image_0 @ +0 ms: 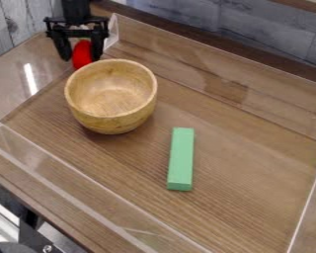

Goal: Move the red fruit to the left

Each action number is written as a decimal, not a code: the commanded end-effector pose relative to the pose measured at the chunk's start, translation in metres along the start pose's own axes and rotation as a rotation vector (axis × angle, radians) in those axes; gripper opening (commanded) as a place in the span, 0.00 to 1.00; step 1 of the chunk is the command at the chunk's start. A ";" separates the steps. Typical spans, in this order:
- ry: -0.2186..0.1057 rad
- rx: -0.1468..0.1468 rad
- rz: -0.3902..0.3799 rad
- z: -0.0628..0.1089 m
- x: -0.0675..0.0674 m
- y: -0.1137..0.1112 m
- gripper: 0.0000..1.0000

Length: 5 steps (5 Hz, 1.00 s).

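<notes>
One gripper (pixel 78 42) hung at the table's (pixel 240 148) far left corner, jaws apart, straddling the red fruit (pixel 80 52) directly beneath it, just behind the wooden bowl (pixel 111 95). I judged a straight lift would clear it.
</notes>
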<state>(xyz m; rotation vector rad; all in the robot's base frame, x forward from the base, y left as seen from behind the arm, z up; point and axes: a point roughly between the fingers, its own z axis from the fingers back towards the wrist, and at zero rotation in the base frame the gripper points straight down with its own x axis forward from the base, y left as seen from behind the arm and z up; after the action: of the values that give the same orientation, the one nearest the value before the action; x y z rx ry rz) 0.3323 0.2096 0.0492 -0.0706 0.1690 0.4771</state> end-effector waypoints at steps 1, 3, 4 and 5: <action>-0.115 0.012 -0.008 0.049 0.002 -0.001 1.00; -0.149 -0.010 -0.038 0.082 -0.008 -0.014 1.00; -0.155 -0.019 -0.068 0.096 -0.013 -0.029 1.00; -0.146 -0.011 -0.064 0.092 -0.011 -0.028 1.00</action>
<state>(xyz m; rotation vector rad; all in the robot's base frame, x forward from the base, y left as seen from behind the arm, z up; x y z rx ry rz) 0.3446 0.1849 0.1003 -0.0952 0.1385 0.4195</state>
